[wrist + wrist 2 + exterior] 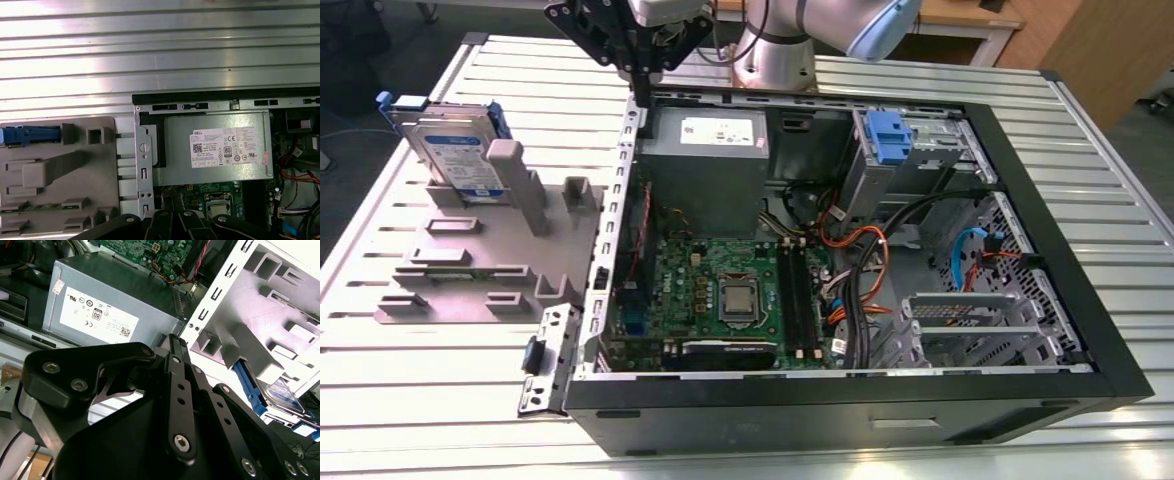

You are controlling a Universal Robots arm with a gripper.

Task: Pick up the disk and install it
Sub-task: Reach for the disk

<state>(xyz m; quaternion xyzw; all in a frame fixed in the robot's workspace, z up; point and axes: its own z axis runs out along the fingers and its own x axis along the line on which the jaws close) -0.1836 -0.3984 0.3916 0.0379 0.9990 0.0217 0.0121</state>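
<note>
Disk [454, 150] partly behind holder [567, 250], claw [640, 72] cropped

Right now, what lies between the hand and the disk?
In the exterior view, the case's metal edge and bare slatted table separate the hand from the disk standing in its grey holder.

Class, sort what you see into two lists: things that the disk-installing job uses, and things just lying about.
Job: disk; pincer; case, likely where the disk goes.
Lying about: power supply; motherboard; cables.
</note>
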